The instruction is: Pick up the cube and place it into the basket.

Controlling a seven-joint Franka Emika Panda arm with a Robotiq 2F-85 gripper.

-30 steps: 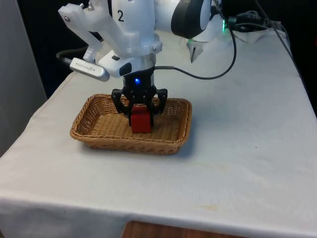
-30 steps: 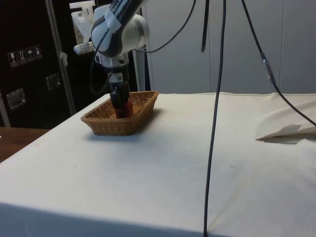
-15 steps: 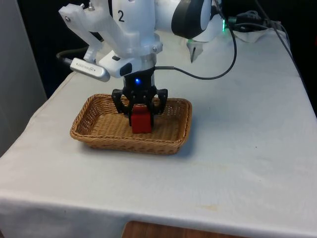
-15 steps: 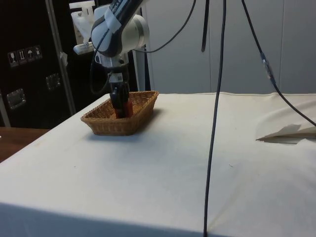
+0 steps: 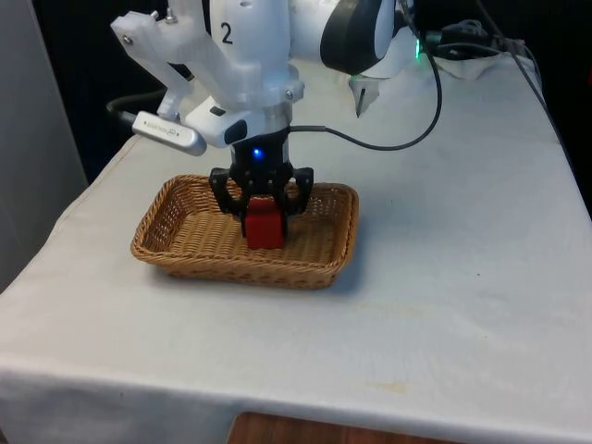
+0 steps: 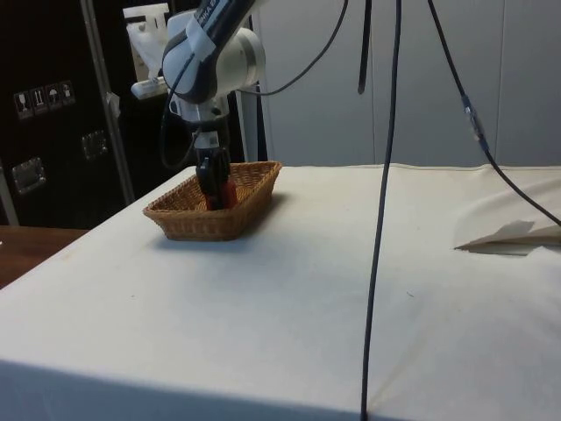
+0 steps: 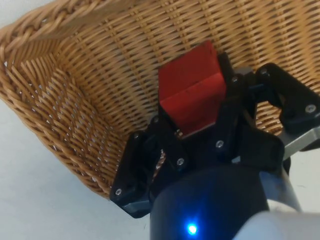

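Note:
The red cube [image 5: 264,228] is low inside the woven wicker basket [image 5: 176,252], near its middle, at or just above the floor. My black gripper [image 5: 264,220] reaches straight down into the basket and is shut on the cube. In the wrist view the red cube [image 7: 191,90] sits between the two black fingers [image 7: 160,131], with the basket's weave [image 7: 70,100] behind it. From the side, the gripper [image 6: 213,195] stands inside the basket [image 6: 206,224], and a sliver of the cube [image 6: 228,193] shows beside it.
The basket lies on the white cloth toward the front view's left. A black cable [image 5: 388,143] runs from the wrist across the table behind it. Crumpled white material [image 6: 513,237] lies far off in the side view. Open cloth surrounds the basket.
The arm's upper part has shifted a little; the gripper and the cube stay at almost the same spot inside the basket.

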